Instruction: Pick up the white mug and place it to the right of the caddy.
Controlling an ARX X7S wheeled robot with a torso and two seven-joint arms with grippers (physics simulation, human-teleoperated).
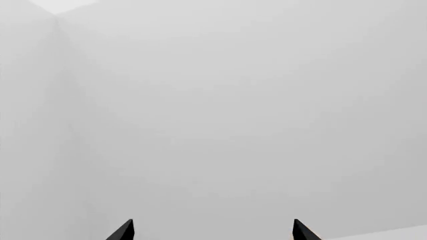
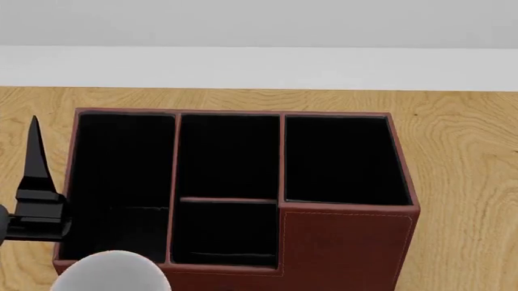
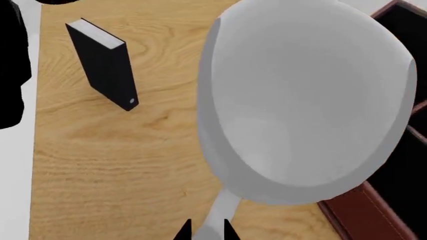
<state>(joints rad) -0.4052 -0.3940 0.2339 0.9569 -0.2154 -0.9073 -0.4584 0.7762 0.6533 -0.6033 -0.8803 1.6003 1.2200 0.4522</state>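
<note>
– Layout, left to right?
– Left end effector (image 1: 213, 231) is sitting at the far left with fingers spread, holding nothing. Its wrist camera is only seeing a blank white wall (image 1: 240, 110).
– And the white mug (image 3: 300, 100)?
– It's showing at the lower left of the head view, just in front of the caddy (image 2: 340, 242), by its front-left corner. Can't tell whether it's resting on the desk (image 2: 469, 200) or hanging above it.
– Who's gripping it?
– Right end effector (image 3: 208, 231) is pinching the mug's handle, with the tips closing on either side of that thin white strip.
– Orientation?
– The handle is pointing back at the right end effector and the body is bulging away from it. The long axis is looking roughly upright, and the right wrist view is showing the mouth.
– Which relation is mattering for the move?
– The goal is the bare desk right of the caddy, and the mug is sitting on the wrong side. I'm judging the carry as going rightward past the caddy's full width, with its long axis lying left to right. The right arm is the better placed one, and it's holding the mug.
</note>
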